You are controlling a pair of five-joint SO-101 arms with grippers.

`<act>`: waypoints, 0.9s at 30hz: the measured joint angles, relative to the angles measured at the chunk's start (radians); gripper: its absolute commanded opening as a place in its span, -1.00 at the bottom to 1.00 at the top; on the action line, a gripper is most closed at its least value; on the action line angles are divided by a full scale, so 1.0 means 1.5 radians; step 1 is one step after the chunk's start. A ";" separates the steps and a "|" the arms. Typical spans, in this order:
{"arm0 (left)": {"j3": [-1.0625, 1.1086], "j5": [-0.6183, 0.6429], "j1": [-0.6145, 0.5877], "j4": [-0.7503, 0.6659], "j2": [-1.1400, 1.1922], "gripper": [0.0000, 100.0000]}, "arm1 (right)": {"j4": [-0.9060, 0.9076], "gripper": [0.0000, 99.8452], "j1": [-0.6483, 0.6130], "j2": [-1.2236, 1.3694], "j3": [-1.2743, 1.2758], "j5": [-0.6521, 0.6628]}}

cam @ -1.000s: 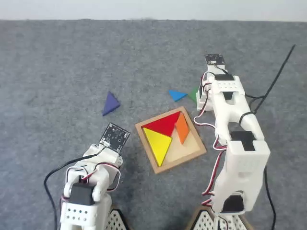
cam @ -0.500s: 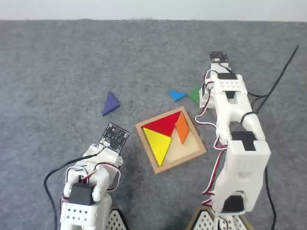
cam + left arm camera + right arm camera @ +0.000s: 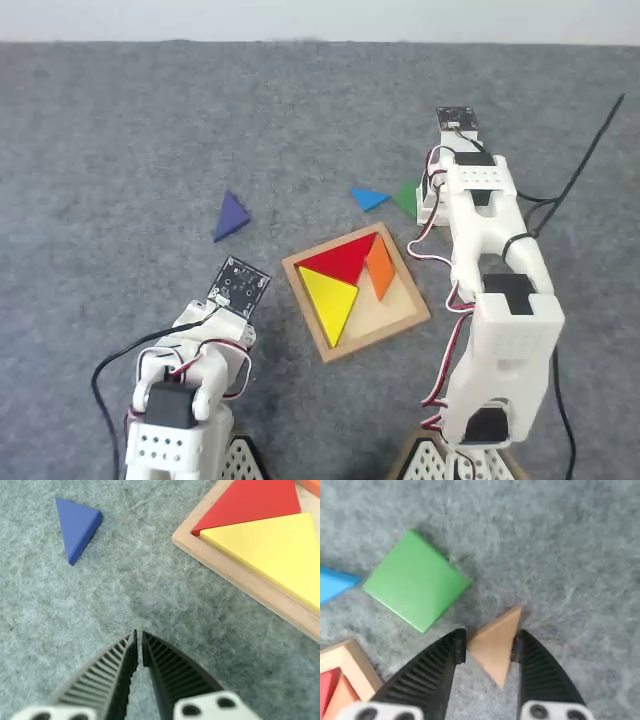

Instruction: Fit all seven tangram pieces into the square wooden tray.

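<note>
step: right gripper (image 3: 487,647) is clamping the tan triangle (image 3: 495,650) on the felt
left gripper (image 3: 139,641): hovering, fingers together
next: likely lifting it, then rotating it into the tray's (image 3: 385,318) bare corner

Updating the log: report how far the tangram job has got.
Done: red triangle, yellow triangle and orange parallelogram lie in the wooden tray. In hand: the right gripper pinches a tan triangle on the mat. Left: that piece, plus the green square, light blue triangle and dark blue triangle, outside the tray. The left gripper is shut, holding nothing.
</note>
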 measured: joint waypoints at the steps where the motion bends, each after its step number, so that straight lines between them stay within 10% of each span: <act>1: 0.000 0.000 0.000 0.000 0.000 -0.96 | 0.000 -0.78 0.000 0.000 0.000 0.000; 27: 0.000 0.000 0.000 0.000 0.000 -0.96 | -0.004 -0.78 -0.146 -0.284 0.250 0.010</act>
